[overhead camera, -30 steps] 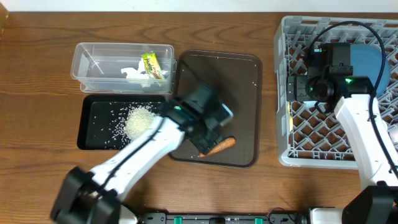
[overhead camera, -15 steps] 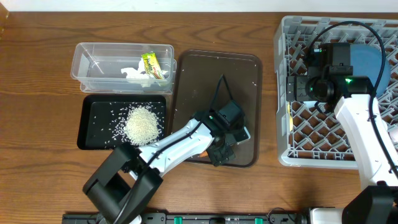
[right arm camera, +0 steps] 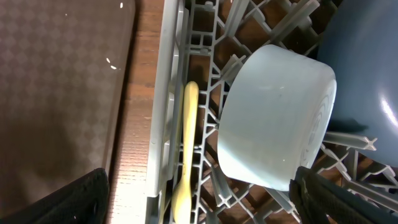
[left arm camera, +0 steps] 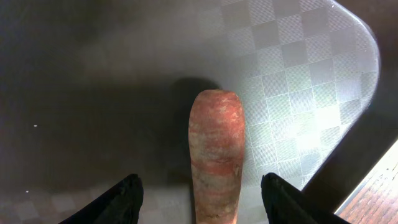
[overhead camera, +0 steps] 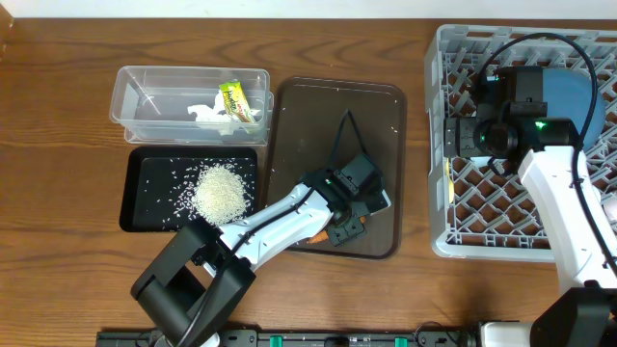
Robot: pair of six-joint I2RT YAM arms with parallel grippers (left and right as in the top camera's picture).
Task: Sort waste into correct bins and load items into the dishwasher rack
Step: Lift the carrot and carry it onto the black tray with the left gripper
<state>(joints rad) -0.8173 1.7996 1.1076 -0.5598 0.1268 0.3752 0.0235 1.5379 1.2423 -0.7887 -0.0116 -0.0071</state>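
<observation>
**A:** What's the left end effector (left arm camera: 202, 208) doing?
**B:** Its fingers are apart, one on each side of the carrot (left arm camera: 216, 149), not pinching it. The carrot lies flat on the brown tray (overhead camera: 328, 125), near the corner on the robot's side, toward the rack (overhead camera: 453, 58).
**A:** And the right end effector (right arm camera: 202, 193)?
**B:** Spread wide over the rack, holding nothing. Under it a pale cup (right arm camera: 277, 118) lies on its side beside the blue dish (right arm camera: 367, 74). The spoon (right arm camera: 186, 149) sits in the slot along the rack's wall.
**A:** The bins?
**B:** The clear tub (overhead camera: 130, 92) holds the tissue (overhead camera: 207, 116) and the wrapper (overhead camera: 234, 99). The black tray (overhead camera: 140, 217) just beside it holds the rice (overhead camera: 219, 190), with loose grains scattered around. Both stand on the counter (overhead camera: 58, 145), beside the brown tray.
</observation>
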